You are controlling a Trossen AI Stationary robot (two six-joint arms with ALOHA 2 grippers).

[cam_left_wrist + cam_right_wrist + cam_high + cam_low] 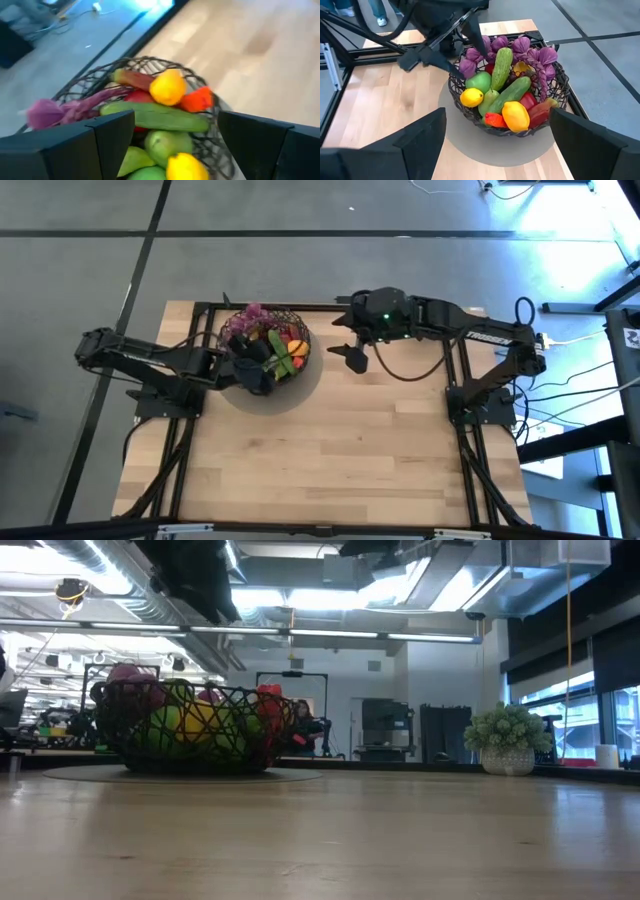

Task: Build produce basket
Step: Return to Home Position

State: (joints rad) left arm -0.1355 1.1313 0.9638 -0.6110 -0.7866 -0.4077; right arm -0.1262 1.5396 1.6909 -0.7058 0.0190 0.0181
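Observation:
The dark wire basket stands at the table's far left on a round grey mat. It is heaped with produce: cucumbers, lemons, a green apple, a braid of purple onions, a red pepper and an orange piece. My left gripper hangs open just above the basket's near-left rim, its fingers spread over the cucumber, touching nothing. My right gripper hovers open to the right of the basket, well above the table, looking at it.
A pale-green bushy clump in a white pot shows at the far right, on the table near its far edge. Bare wood stretches across the near half of the table. A black frame runs along the far edge, behind the basket.

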